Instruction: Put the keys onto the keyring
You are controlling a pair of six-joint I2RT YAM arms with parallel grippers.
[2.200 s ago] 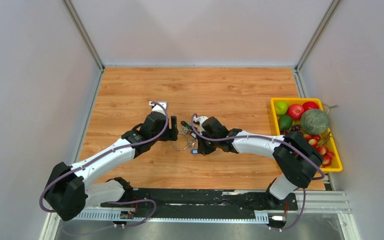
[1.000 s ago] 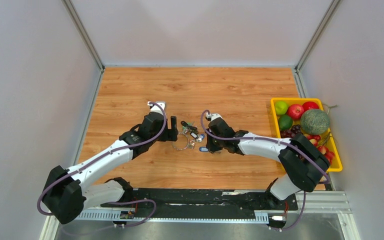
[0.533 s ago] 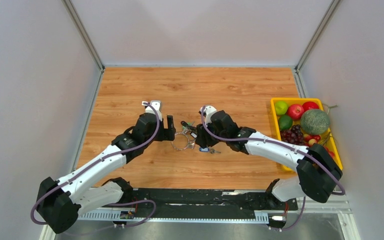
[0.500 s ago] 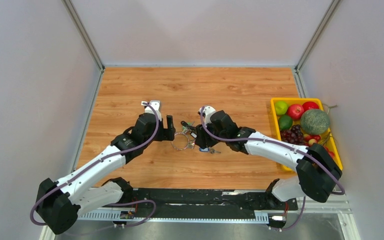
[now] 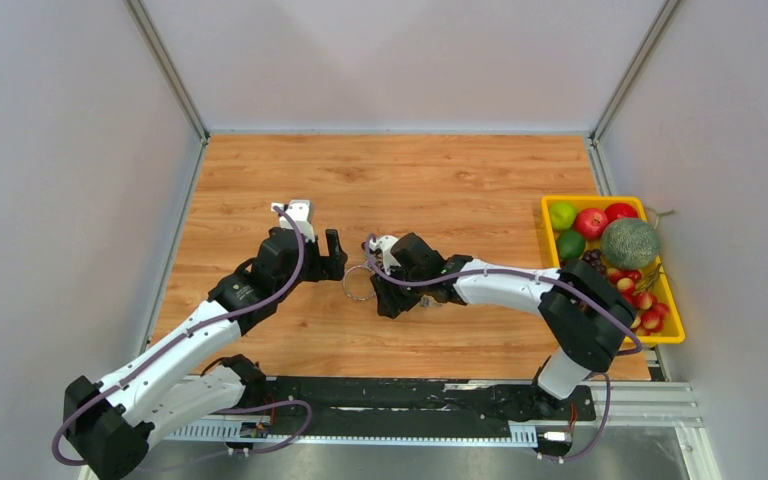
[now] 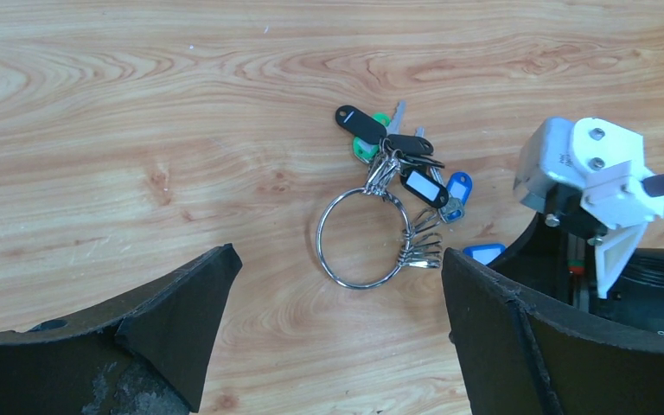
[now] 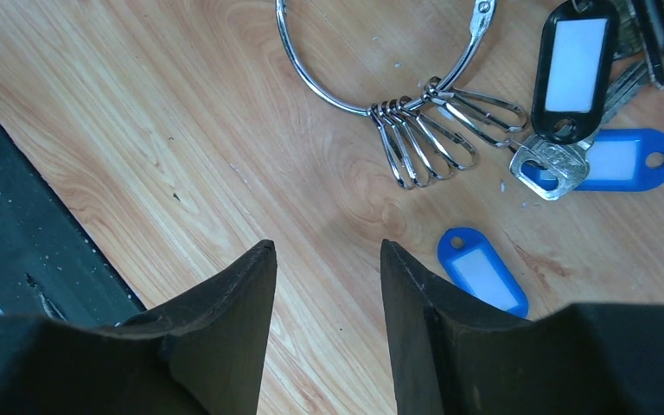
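- L gripper [image 6: 337,259]: jaws are spread wide, nothing is held. It is hung over the keyring [image 6: 322,238], which is framed btwn the two fingers in the L wrist view.
- R gripper [image 7: 324,259]: jaws are parted by a narrow gap w/ nothing btwn them. It is poised low over bare bench [image 7: 138,130], near the small oval clips [image 7: 424,130] strung on the ring.
- The keyring is laid flat, mid-bench btwn the two arms. The keys [image 6: 406,173] are bunched at one side of it, w/ black, blue & green tags fanned out. Whether every one is threaded on can't be told.
- One blue tag [image 7: 482,270] is seen lying apart from the ring, just beside a finger of the R gripper.
- Handling, as judged:
  - The ring is thin stiff wire, light & slick, flat on wood, so it is likely to be skidded rather than lifted if pinched from above.
  - It is best taken across the wire on the bare arc away from the clips.
  - The keys are light and their metal blades slippery. The plastic tags are broader & give more purchase, so hold is best taken there.
- Vs 0.5 s ago:
  - The R arm is swung left & nearer, so the key bunch is now covered by its wrist in the top view.
  - The blue-tagged piece seen earlier to the right of the ring is hidden there.
  - The L gripper is drawn back slightly.
  - The ring appears unmoved.
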